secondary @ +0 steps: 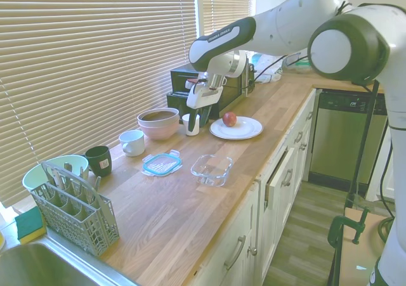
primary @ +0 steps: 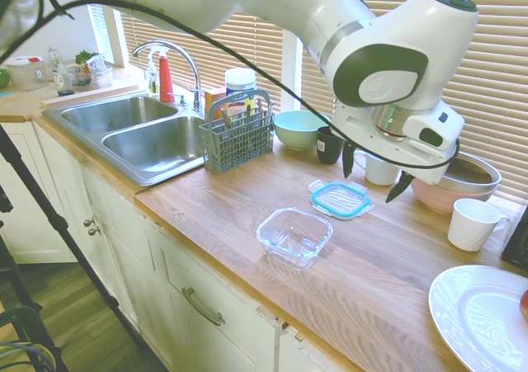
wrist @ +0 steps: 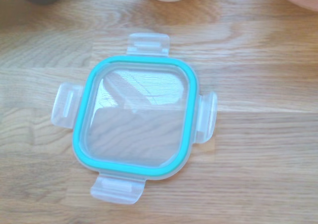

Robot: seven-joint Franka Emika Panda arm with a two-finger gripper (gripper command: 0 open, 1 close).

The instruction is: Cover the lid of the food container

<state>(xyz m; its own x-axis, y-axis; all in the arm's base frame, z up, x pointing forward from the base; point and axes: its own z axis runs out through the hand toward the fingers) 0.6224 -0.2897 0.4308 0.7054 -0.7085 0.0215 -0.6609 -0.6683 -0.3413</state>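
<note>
We were at the reach-for-lid step. Jaws [primary: 370, 173] hung open and empty above the lid [primary: 340, 199], which lay flat on the worktop [primary: 388, 265] just beside the tub [primary: 294, 236], prob. not touching. Next: descend, grip rim.

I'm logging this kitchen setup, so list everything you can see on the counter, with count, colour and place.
Clear lid with light blue rim: one, flat on counter.
Clear square food container: one, open, nearer the counter edge than the lid.
Cups: two white, one dark.
Bowls: mint green; pink.
White plate: one, holding a red fruit.
Grey cutlery basket: one, beside the steel sink.
Gripper: white, open, above the lid.
</note>
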